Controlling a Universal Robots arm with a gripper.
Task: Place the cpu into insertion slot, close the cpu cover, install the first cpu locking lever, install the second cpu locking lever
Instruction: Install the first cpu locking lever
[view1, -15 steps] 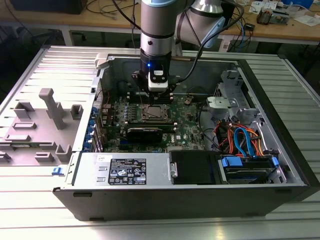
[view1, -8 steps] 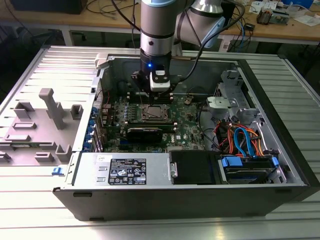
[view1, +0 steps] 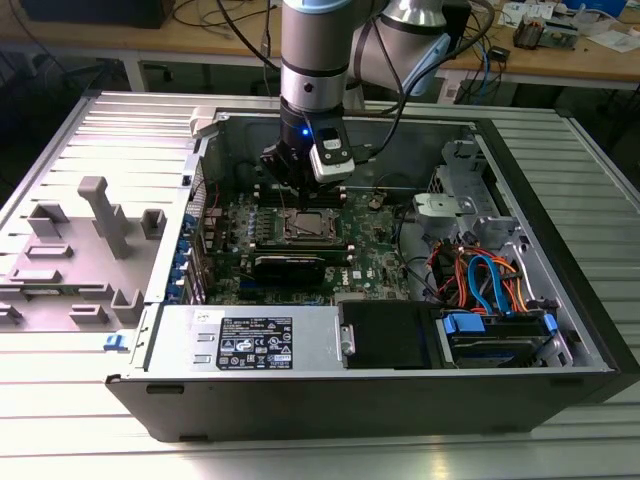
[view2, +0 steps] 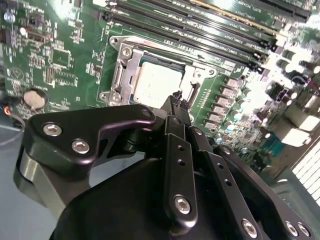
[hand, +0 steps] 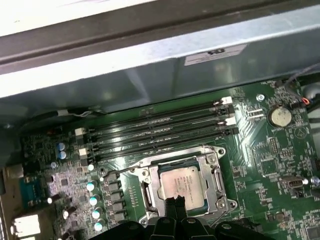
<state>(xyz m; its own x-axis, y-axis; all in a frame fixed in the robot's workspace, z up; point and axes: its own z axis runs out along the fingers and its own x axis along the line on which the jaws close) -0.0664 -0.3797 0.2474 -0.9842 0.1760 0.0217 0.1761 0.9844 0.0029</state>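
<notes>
Exterior view's left: grey fixtures (view1: 100, 215) sitting on tabletop (view1: 60, 440); now mid-case, jaws pressed together, gripping nothing, hovering just above cpu (view1: 305, 226) seated in socket, ringed by cpu cover (hand: 150, 182) in first wrist view; blue cables (view1: 487, 275) off right.

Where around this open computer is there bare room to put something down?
The ribbed table is bare at the exterior view's right of the case and along its front. Inside is crowded: motherboard, cables, with the gripper over the cpu.
</notes>
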